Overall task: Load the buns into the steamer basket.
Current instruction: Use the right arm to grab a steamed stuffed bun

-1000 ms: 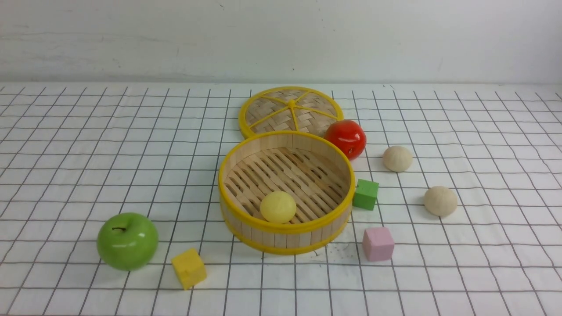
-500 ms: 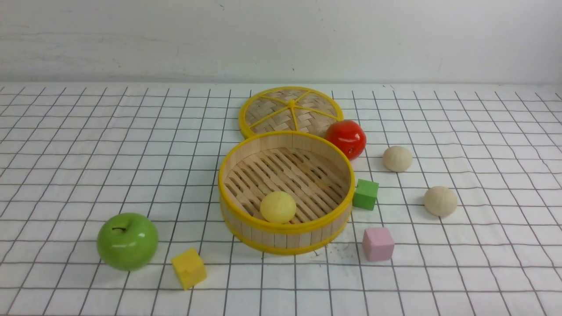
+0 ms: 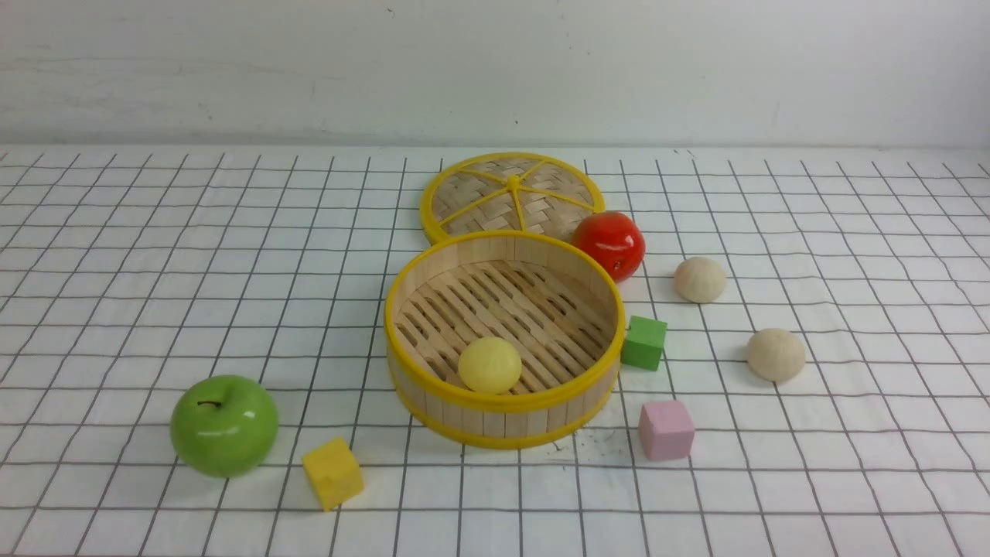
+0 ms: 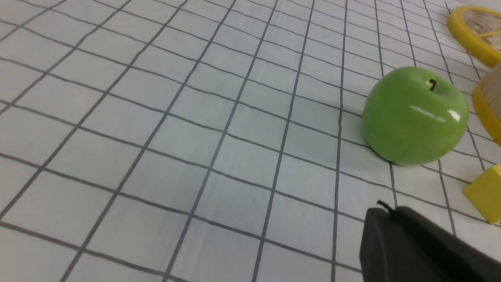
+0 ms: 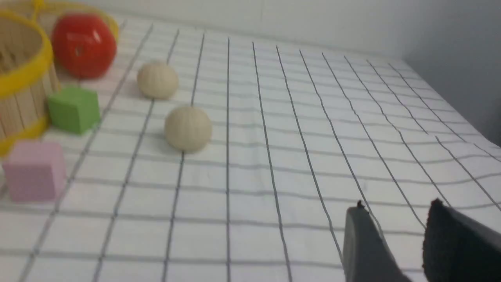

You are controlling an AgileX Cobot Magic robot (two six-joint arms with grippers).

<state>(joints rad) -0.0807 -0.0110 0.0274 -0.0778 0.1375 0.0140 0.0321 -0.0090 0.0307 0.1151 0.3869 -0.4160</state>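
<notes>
Right gripper [image 5: 396,204] jaws apart, empty, low over the cloth; left gripper [image 4: 385,219] shut on nothing, near the apple [image 4: 415,115]. Near beige bun [image 3: 776,354] and far beige bun [image 3: 700,279] lie right of the steamer basket [image 3: 503,422], outside it; yellow bun [image 3: 489,364] inside. Risk: an off-centre pinch rolls a round bun away, or the carry clips the green cube [image 3: 643,342] by the wall

Bright, even overhead light in all three views. Shadows are soft and short, e.g. a faint one on the left of the nearer beige bun [image 3: 776,354]. White glare streaks on the apple [image 4: 415,115], small highlights on the tomato [image 3: 611,244]. Front and left wrist views are sharp. Right wrist view is soft throughout, the pink cube [image 5: 34,170] smeared.
</notes>
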